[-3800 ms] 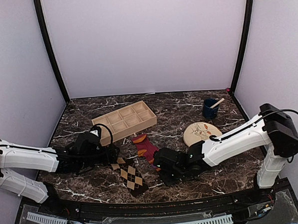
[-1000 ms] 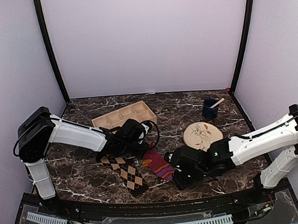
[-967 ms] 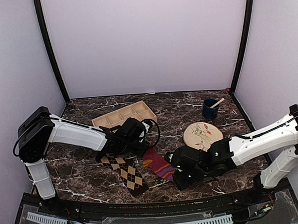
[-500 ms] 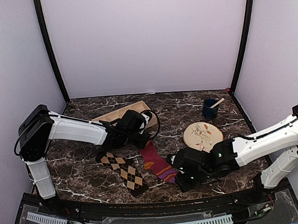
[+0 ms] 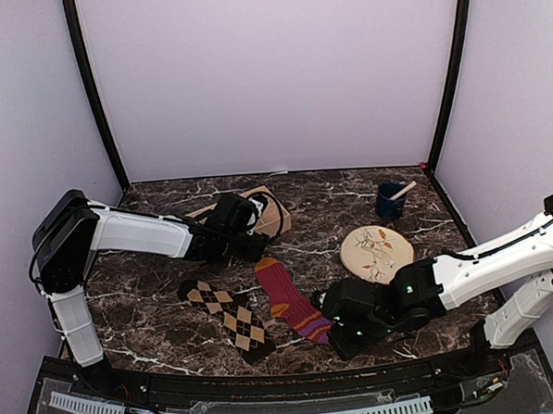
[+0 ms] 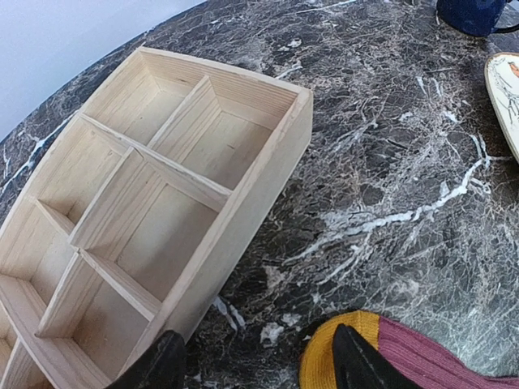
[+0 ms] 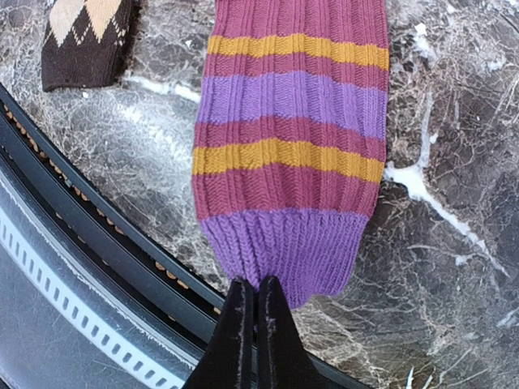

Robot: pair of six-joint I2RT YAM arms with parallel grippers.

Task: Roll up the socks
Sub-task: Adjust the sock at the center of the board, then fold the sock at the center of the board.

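Pinching the purple cuff hem of the striped sock (image 7: 288, 154) with the right jaws, pressed tight together at the near edge of the marble tabletop (image 5: 350, 194). Stretched flat there, yellow toe toward the wooden tray (image 6: 162, 211), cuff toward the arms. Holding the left jaws spread wide, nothing between them, just beside that yellow toe and the tray's outer wall. Lying flat to the left, apart and ungripped: the argyle sock (image 5: 229, 318). Farther right, a plate (image 5: 375, 247) and a blue cup (image 5: 389, 203).
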